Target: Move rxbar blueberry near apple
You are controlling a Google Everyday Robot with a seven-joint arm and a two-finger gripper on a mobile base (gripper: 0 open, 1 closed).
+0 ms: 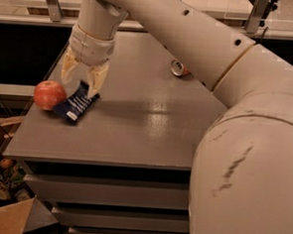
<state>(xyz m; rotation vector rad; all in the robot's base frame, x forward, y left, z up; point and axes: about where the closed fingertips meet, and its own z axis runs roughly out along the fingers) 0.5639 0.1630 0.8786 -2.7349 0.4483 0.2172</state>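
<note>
Left of my jaws and a little lower sits the apple, close to the left edge of the table. Just beside it, to its right, the rxbar blueberry lies flat and slanted. Its lower end points toward the apple and its upper end reaches up under my right fingertip. My gripper hangs right above that upper end with the jaws spread wide and nothing clamped between them. I cannot tell whether the right fingertip touches the wrapper or only hovers over it. Well off to the right of my jaws, toward the far side of the table, lies a crushed soda can, out of the way.

I judge the bar already near enough to the apple. The risk lies in leaving. If that fingertip catches the crimped end as I lift, the bar could drag or flip away. If I drift left instead, the bar could push the apple, which would roll readily and has little table left on that side.
</note>
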